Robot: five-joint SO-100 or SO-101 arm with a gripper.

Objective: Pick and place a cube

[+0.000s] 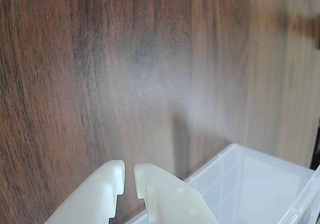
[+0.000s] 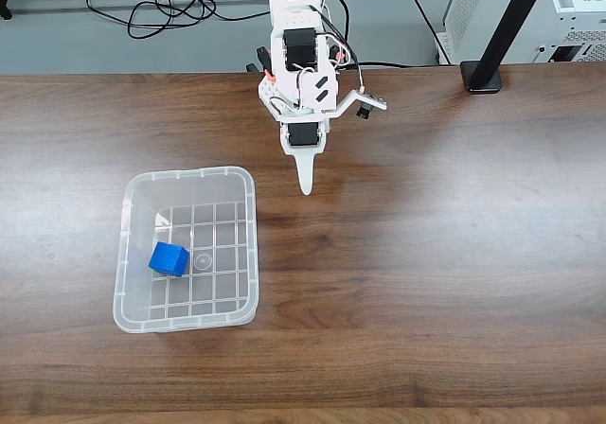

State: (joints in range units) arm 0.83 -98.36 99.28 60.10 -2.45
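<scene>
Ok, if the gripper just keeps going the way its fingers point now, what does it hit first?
Probably bare brown wooden table. In the fixed view the white two-finger gripper points down past the clear plastic bin's right wall, so it likely misses the bin and the small blue cube; depth is unclear.

Fixed view: bin (image 2: 248, 244) sitting on tabletop (image 2: 426, 254), left of centre; cube (image 2: 169, 258) lying inside bin, left part; hand (image 2: 305, 185) hanging above tabletop, right of and behind bin

Table (image 2: 454, 254) dark wood-grain, smooth low sheen; bin (image 2: 248, 244) clear glossy plastic; cube (image 2: 169, 258) matte blue; gripper (image 1: 128, 176) matte cream plastic.
</scene>
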